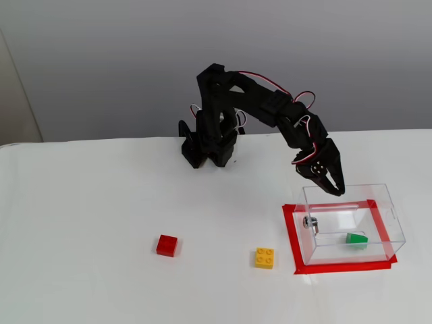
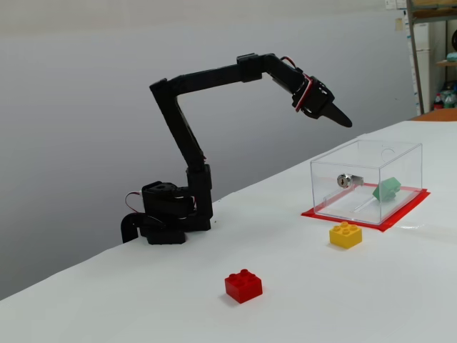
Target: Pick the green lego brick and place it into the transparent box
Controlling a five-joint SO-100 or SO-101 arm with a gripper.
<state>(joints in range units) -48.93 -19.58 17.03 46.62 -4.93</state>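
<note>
Inside the transparent rectangular plastic box (image 1: 351, 219), on its floor toward the right-hand near corner as a fixed view shows it, lies the small bright green plastic lego brick (image 1: 356, 239), tilted on an edge rather than flat on its studs' opposite face; in the other fixed view it shows pale green (image 2: 388, 189) through the clear wall, close to the right end. Box: thin see-through walls, open top, small metal fitting (image 1: 310, 222) on the left wall, standing on a red tape rectangle (image 1: 295, 237) on the white desk (image 1: 88, 216). Black two-finger end effector (image 1: 335, 187): poised above the box's rear-left rim, pointing downward, empty; fingers appear drawn nearly together to a point, though a slight gap cannot be ruled out. Brick relative to end effector: below it and toward the camera-near right, well apart, nothing touching. Step in hand, by judgement: placement appears accomplished, the brick already sitting in the box; the arm is at the release-and-clear stage. Next move would call for lifting up and back toward the base (image 1: 206, 145) without clipping the box's rim or shifting it off the tape. Other items, outside the box on the desk: red brick (image 1: 167, 245), yellow brick (image 1: 264, 257), both left of the box and untouched.
</note>
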